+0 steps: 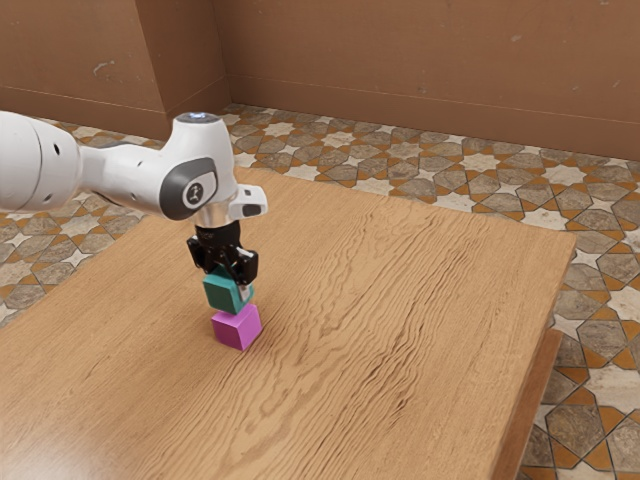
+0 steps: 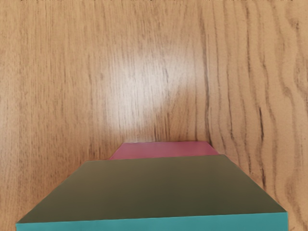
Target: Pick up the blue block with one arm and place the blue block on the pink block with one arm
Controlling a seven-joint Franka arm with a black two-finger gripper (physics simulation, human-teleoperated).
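One teal-faced blue block (image 1: 226, 291) — cube-shaped — above the pink block (image 1: 237, 326).

No readable text, labels, numbers, signs (checked both views).

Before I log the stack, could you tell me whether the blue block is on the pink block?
Not yet: the blue block is held just above the pink block, the gripper shut on it.
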